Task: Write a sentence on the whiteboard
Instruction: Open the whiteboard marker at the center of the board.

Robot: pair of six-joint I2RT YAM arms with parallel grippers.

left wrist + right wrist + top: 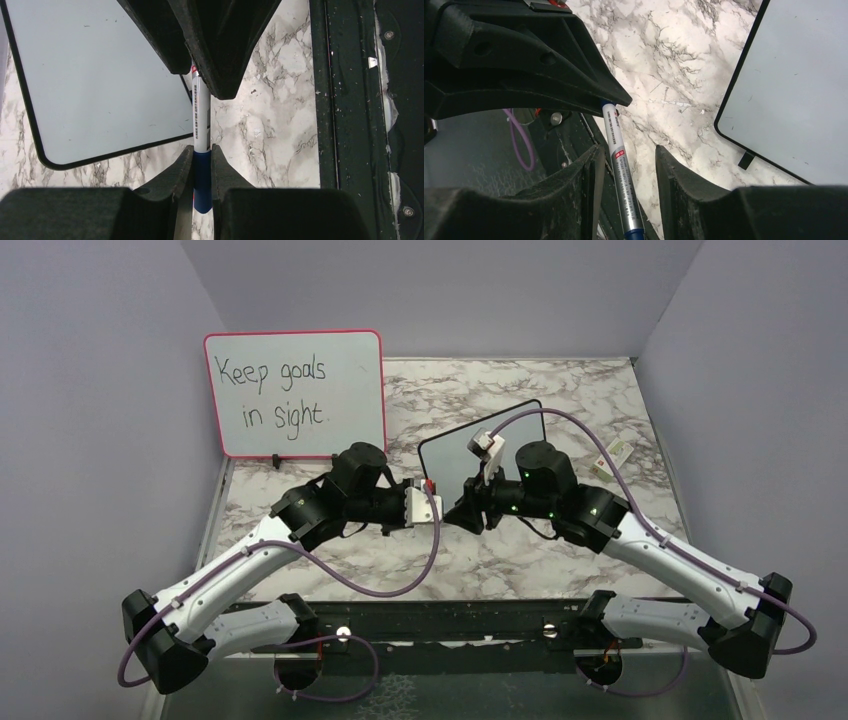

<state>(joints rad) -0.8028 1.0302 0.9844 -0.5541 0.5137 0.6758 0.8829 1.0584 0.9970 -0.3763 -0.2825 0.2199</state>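
L pincer point(202, 149) is clamped on the marker point(201, 115). Both fingers press the blue section, and the white printed barrel sticks out past the tips twd the R pincer point(629, 148). R pincer stands apart w/ the same marker running btwn its fingers. The barrel slants btwn them w/ a gap on both sides, so no grip there. The two pincers meet almost tip to tip over the marble-patterned desk point(280, 125), w/ the marker bridging them. Can't tell how high above the surface.

Whiteboard point(794, 90) sits just beyond the R pincer, on the side away from the arm bases and off to one side of the marker line. In the top view the R wrist covers part of it. It has a thin black rounded frame, w/ one small black foot point(746, 160) showing at the edge nearest the R pincer. Face is plain white w/ a few faint specks. It touches neither pincer nor the marker. Can't tell if it lies flat or leans back.

Well beyond the L pincer, by the back wall, a larger pink-framed board point(295, 395) stands upright. Its black handwriting point(270, 390) reads "Keep goals in sight." in two lines. Well off to the R pincer's outer side, near the desk edge, lies a small white item point(612, 455), too small to ID.
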